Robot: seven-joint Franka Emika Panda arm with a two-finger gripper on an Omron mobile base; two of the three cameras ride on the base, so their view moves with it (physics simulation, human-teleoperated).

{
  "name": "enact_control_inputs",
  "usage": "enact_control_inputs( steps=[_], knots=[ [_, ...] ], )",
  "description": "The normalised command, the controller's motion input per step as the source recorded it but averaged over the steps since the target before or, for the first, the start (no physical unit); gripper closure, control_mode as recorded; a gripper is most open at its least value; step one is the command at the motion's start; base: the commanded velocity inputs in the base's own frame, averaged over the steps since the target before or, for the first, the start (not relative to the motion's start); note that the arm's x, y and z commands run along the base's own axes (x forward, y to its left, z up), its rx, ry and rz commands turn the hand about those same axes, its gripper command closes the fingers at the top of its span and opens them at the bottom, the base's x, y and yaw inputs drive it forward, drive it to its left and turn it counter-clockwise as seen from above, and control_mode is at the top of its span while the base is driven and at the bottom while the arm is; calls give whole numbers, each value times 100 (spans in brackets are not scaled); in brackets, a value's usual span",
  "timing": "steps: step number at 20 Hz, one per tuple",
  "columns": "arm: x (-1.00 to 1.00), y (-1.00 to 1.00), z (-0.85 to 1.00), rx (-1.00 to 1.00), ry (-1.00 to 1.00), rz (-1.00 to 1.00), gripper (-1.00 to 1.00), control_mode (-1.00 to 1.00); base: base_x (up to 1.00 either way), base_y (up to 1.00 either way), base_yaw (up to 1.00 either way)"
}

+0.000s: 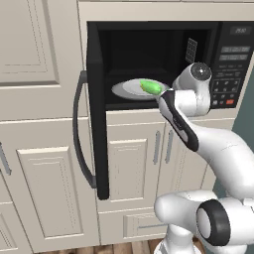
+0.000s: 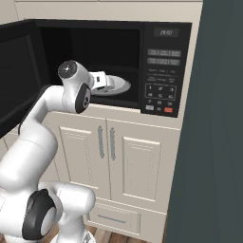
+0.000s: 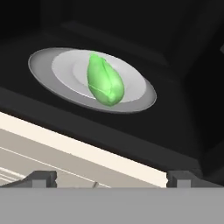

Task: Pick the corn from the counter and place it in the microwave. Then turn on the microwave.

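Note:
The corn (image 1: 151, 88) (image 3: 104, 79), a bright green cob, lies on the grey round plate (image 1: 124, 89) (image 3: 43, 65) inside the open microwave (image 1: 149, 49) (image 2: 95, 42). My gripper (image 3: 113, 178) is open and empty, just outside the cavity's front edge and a little in front of the corn. In the right base view the gripper (image 2: 102, 79) sits at the cavity mouth and covers the corn. The keypad (image 1: 228, 74) (image 2: 163, 90) with its red button (image 1: 229, 102) (image 2: 168, 109) is to the right of the cavity. The counter is out of view.
The microwave's black door (image 1: 97, 129) is swung out to the left with its curved grey handle (image 1: 78, 134). Cream cabinet doors (image 1: 134, 168) (image 2: 118, 161) lie below the microwave. A dark wall panel (image 2: 218, 142) stands close on the right.

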Motion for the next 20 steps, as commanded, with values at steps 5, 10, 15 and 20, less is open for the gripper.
enact_control_inputs(
  steps=[5, 10, 15, 20],
  knots=[
    [-53, -11, 0, 4, 0, 0, -100, -100, 0, 0, 0],
    [-48, -8, 0, 3, 0, 0, -100, -100, 0, 0, 0],
    [-42, 0, 0, 1, 0, 0, -100, -100, 0, 0, 0],
    [-42, 0, 0, 0, 0, 0, -100, -100, 0, 0, 0]
  ],
)
